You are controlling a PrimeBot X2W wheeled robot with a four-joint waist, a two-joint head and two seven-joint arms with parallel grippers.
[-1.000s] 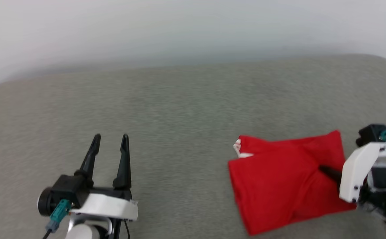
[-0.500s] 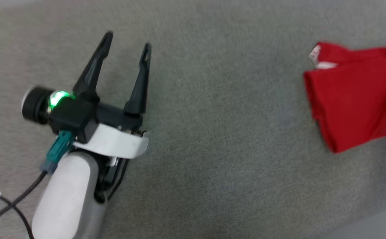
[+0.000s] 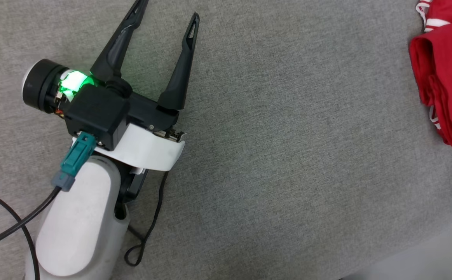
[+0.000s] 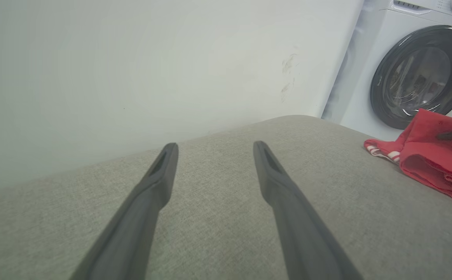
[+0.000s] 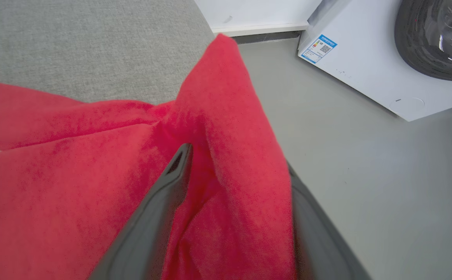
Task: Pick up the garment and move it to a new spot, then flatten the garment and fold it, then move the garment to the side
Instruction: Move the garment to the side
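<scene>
- Here, the folded red jersey T-shirt with white striped trim (image 3: 445,74) lies at the head view's upper right edge, on the grey woven cushion (image 3: 288,155).
- The left gripper (image 3: 168,9), upper left, has its fingers spread wide and is empty.
- The right gripper (image 5: 237,163) has its fingers parted, with a red fold standing between them.

— Where is the garment (image 3: 449,74)?

— On the grey fabric surface (image 3: 288,155), off to my right. In my head view it lies at the upper right and the frame's edge cuts it off.

— What does it look like?

— Red and folded into layers, the rounded fold edges stacked along its left side. White trim with red stripes peeps out at the far corner and again lower down.

— Is it flat?

— Not quite. A ridge of it stands up between the two fingers of my right gripper (image 5: 235,155), close to the surface's edge.
</scene>
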